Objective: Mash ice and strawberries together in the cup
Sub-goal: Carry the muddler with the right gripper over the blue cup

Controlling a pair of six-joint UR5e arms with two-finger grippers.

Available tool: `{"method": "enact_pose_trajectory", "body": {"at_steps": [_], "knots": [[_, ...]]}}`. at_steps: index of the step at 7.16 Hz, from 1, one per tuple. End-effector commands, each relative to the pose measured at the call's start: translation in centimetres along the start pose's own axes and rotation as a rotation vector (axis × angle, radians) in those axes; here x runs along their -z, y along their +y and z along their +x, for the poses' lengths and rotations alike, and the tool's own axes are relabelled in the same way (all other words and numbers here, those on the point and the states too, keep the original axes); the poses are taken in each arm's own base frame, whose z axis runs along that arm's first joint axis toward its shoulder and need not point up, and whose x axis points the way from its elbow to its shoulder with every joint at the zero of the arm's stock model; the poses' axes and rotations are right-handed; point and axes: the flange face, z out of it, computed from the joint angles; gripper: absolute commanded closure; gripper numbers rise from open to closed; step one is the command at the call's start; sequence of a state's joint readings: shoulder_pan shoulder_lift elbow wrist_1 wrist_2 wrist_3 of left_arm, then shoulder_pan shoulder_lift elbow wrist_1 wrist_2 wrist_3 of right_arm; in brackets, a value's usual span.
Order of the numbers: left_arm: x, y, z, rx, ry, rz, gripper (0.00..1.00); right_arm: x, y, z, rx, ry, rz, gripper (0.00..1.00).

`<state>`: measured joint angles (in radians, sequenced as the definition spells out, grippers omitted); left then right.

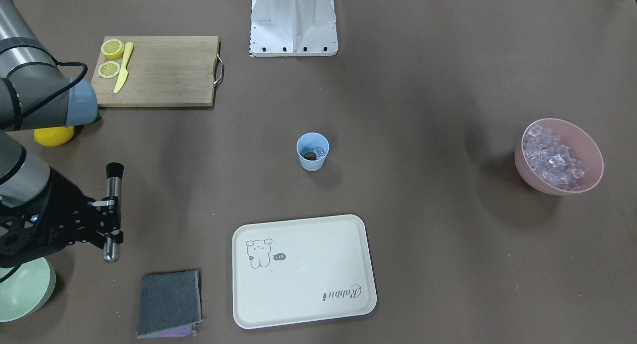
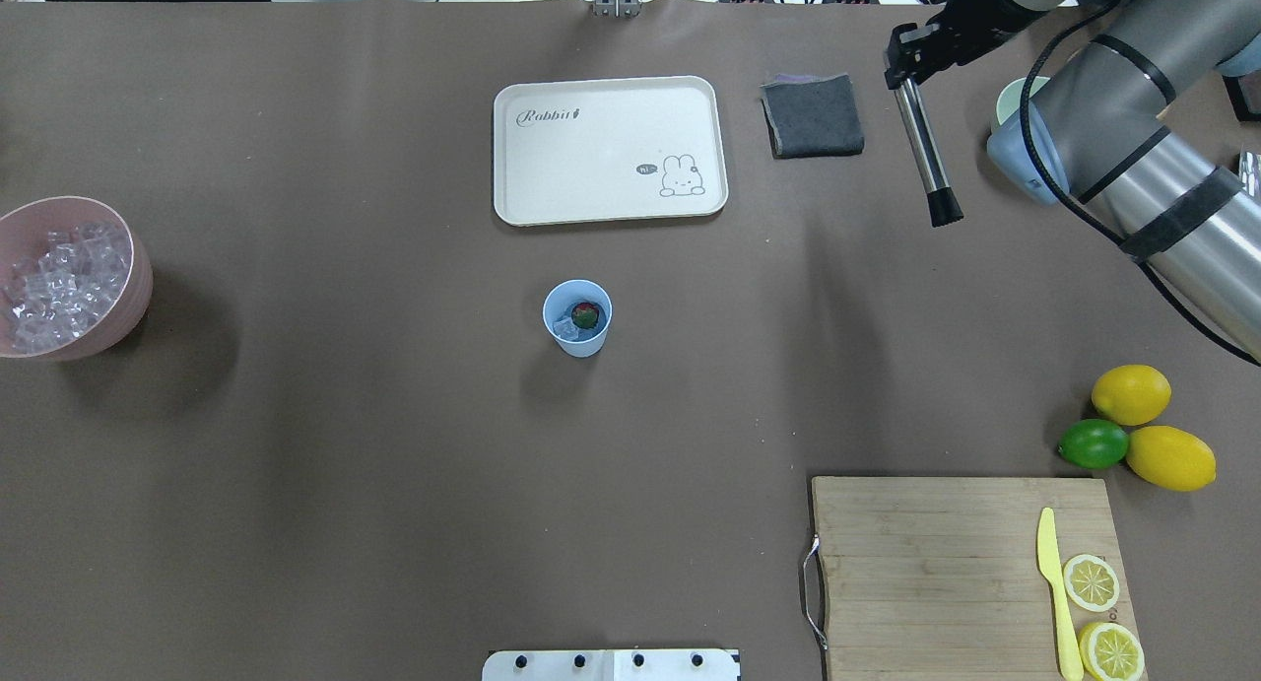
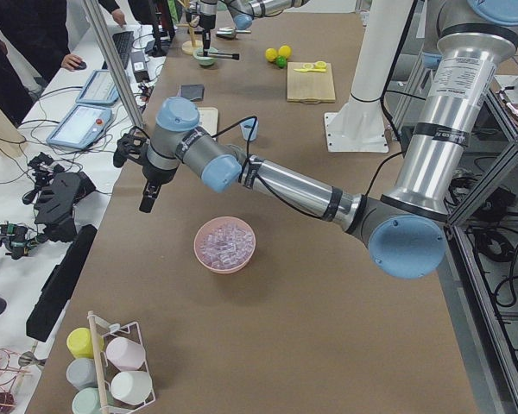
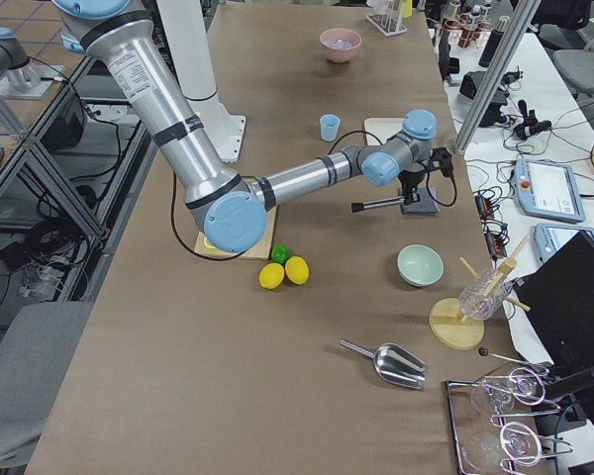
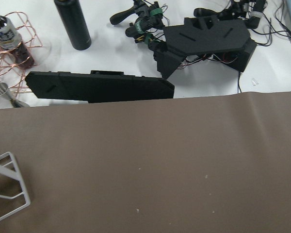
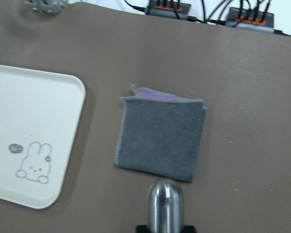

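In the front view the cup [image 1: 312,151] stands midway on the brown table [image 1: 423,110], the right gripper [image 1: 112,218] clamped on a steel muddler [image 1: 113,189]; from overhead, the strawberry [image 2: 585,314] and ice [image 2: 564,329] lie inside it; from the left side, the left gripper [image 3: 146,203] hangs by cluttered desks [image 3: 13,185], its opening impossible to tell.
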<state>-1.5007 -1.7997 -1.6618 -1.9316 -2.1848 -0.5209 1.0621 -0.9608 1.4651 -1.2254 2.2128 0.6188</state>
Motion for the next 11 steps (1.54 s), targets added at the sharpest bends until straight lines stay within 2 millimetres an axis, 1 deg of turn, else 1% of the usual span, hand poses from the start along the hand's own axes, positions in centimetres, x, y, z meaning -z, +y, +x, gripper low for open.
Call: {"method": "enact_pose_trajectory", "body": {"at_steps": [1, 2, 3, 4, 5, 6, 7, 8, 9, 10, 11], "knots": [[1.6, 3.0, -7.1, 0.102, -0.055, 0.000, 0.02, 2.7, 2.1, -11.4, 0.098, -0.058, 0.123, 1.00], [2.1, 5.1, -10.0, 0.142, -0.075, -0.004, 0.02, 4.5, 4.3, -16.2, 0.120, -0.100, 0.181, 1.00], [2.5, 7.1, -11.6, 0.168, -0.088, -0.012, 0.02, 5.7, 6.4, -19.6, 0.114, -0.123, 0.242, 1.00], [2.7, 9.8, -14.1, 0.213, -0.110, -0.031, 0.02, 6.1, 8.1, -22.7, 0.158, -0.147, 0.334, 1.00], [3.1, 11.2, -16.0, 0.250, -0.128, -0.035, 0.02, 4.6, 9.6, -25.3, 0.185, -0.162, 0.440, 1.00], [2.8, 12.8, -17.4, 0.277, -0.142, -0.055, 0.02, 2.8, 10.7, -27.6, 0.184, -0.141, 0.537, 1.00], [3.1, 14.2, -18.9, 0.309, -0.154, -0.061, 0.02, 2.4, 12.3, -30.1, 0.188, -0.171, 0.595, 1.00], [3.4, 15.3, -20.0, 0.336, -0.163, -0.066, 0.02, 2.5, 13.6, -32.2, 0.186, -0.207, 0.644, 1.00], [3.6, 16.3, -21.2, 0.360, -0.174, -0.072, 0.02, 1.9, 14.9, -33.3, 0.168, -0.190, 0.700, 1.00], [4.1, 16.9, -22.1, 0.380, -0.180, -0.065, 0.02, 1.1, 16.9, -34.4, 0.153, -0.171, 0.752, 1.00], [4.1, 17.1, -22.3, 0.384, -0.180, -0.066, 0.02, 0.3, 19.2, -34.7, 0.132, -0.176, 0.804, 1.00]]}}
